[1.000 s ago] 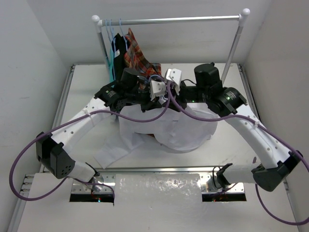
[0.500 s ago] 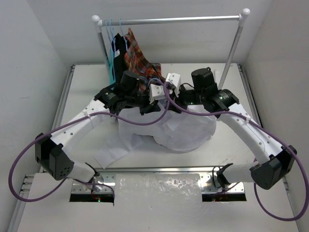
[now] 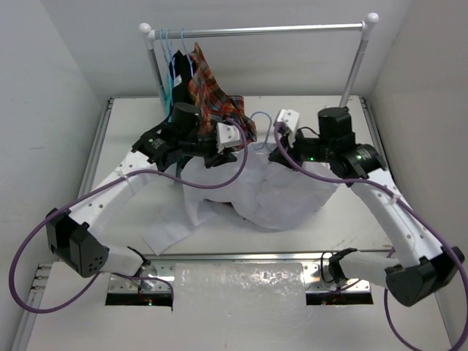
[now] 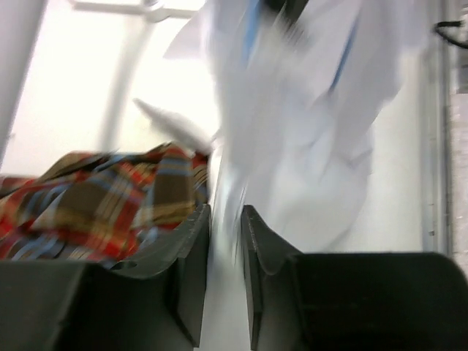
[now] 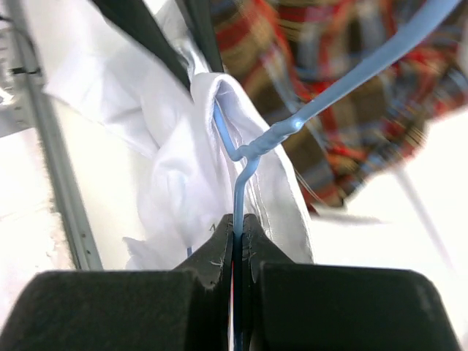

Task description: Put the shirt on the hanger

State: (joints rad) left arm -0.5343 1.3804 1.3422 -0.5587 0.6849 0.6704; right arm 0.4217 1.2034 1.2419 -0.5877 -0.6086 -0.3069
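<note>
Both outstretched; right gripper (image 5: pixel 238 219) pinches hanger (image 5: pixel 238 183); left gripper (image 4: pixel 225 219) is at shirt (image 4: pixel 314 146).

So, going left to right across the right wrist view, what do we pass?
Plain white collared shirt → right gripper, shut on the thin light-blue wire hanger → red-orange plaid shirt.

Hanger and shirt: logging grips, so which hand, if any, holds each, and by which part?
Right hand pinches the hanger wire just below its twisted neck. Left hand is at the shirt; whether it holds it, and by which part, is unclear.
</note>
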